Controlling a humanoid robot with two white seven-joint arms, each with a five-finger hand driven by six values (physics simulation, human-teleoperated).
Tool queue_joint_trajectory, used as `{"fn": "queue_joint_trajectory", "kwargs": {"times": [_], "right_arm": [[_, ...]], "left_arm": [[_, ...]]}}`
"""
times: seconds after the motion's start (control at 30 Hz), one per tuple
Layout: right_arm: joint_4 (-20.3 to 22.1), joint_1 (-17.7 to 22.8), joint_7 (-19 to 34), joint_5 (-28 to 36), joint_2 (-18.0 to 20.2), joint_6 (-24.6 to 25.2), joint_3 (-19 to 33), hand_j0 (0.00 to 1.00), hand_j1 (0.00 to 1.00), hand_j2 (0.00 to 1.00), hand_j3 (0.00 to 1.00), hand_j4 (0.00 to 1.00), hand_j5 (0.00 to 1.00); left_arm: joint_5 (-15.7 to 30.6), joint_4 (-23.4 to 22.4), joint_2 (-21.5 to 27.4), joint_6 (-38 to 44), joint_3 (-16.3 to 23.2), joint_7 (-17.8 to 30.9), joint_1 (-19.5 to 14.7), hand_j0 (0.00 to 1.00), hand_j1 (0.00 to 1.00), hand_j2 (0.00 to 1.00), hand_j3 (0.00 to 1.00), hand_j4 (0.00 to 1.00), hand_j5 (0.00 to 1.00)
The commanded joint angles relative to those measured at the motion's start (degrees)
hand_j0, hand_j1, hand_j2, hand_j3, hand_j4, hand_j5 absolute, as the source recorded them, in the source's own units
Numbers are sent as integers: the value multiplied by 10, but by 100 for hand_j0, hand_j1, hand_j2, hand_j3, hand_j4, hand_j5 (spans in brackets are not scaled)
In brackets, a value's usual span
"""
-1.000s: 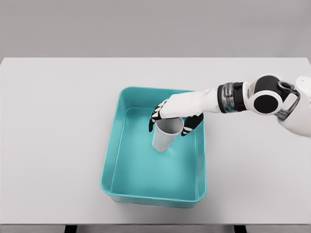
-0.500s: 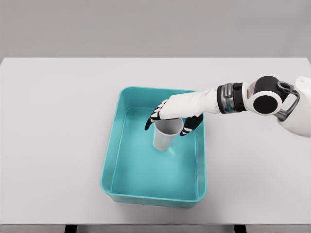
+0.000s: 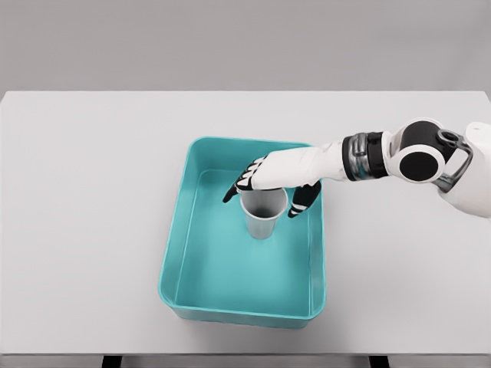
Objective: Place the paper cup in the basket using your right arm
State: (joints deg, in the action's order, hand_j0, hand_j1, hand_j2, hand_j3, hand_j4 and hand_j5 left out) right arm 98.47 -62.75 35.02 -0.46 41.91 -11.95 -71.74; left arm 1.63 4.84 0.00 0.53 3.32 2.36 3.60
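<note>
A grey paper cup (image 3: 261,223) stands upright inside the teal basket (image 3: 170,264), in its far half. My right hand (image 3: 262,199) hovers just over the cup's rim, reaching in from the right across the basket's far right corner. Its dark fingers (image 3: 232,190) are spread out on the left of the cup and the thumb (image 3: 300,202) on the right, both a little away from the cup wall. The hand covers the far part of the rim. No left arm shows.
The basket sits in the middle of a white table (image 3: 84,192). My right forearm (image 3: 360,156) and elbow joint hang over the table to the right of the basket.
The fingers have spread wider, off the cup. The cup has settled upright on the basket floor. The hand has stayed at about the same height.
</note>
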Motion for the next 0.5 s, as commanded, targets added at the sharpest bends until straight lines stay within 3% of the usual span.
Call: {"fn": "queue_joint_trajectory", "kwargs": {"times": [0.0, 0.23, 0.47], "right_arm": [[3, 0, 0, 2, 5, 0, -1, 98, 98, 98, 98, 98, 98], [20, -7, 0, 2, 21, -1, 8, 99, 99, 99, 99, 99, 99], [20, -6, 0, 10, 41, -7, 99, 99, 99, 99, 99, 99, 99]], "left_arm": [[0, 0, 0, 0, 0, 0, 0, 100, 100, 100, 100, 100, 100], [0, 0, 0, 0, 0, 0, 0, 100, 100, 100, 100, 100, 100], [0, 0, 0, 0, 0, 0, 0, 100, 100, 100, 100, 100, 100]]}}
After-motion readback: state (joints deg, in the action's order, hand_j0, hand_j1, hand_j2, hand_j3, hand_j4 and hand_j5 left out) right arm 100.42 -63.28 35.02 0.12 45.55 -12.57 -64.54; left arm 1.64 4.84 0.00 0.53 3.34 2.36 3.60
